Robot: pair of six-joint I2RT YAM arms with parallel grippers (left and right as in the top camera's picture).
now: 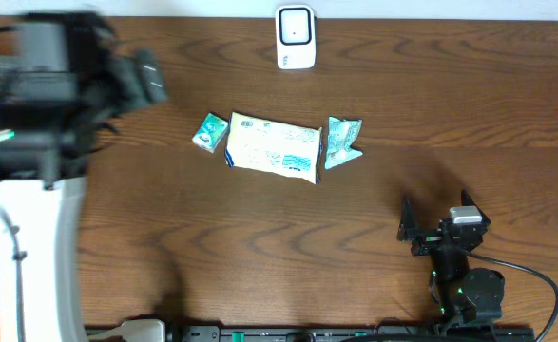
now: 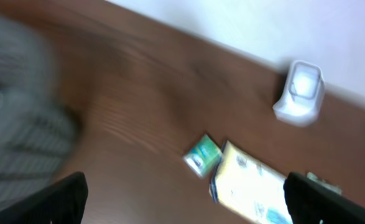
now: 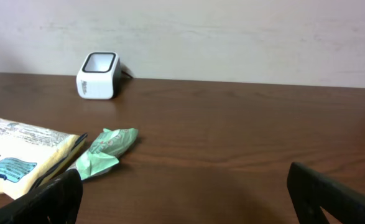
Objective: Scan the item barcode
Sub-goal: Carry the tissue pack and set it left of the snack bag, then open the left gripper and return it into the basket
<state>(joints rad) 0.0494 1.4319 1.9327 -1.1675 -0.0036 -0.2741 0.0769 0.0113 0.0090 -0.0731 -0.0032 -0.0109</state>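
Overhead, the left end effector [image 2: 185, 186] and right end effector [image 3: 182, 180] are wide open, holding nothing. The packet [image 1: 274, 147] lies at the middle of the desk [image 1: 164, 237], scanner [image 1: 296, 38] by its far edge. Grabbing could knock the box [image 1: 209, 132] and pouch [image 1: 342, 141] beside it.

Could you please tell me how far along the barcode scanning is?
Nothing shows as done: the packet, small box and pouch lie on the table, apart from the scanner. Both the left gripper and right gripper are open, empty. Picking up and scanning remain.
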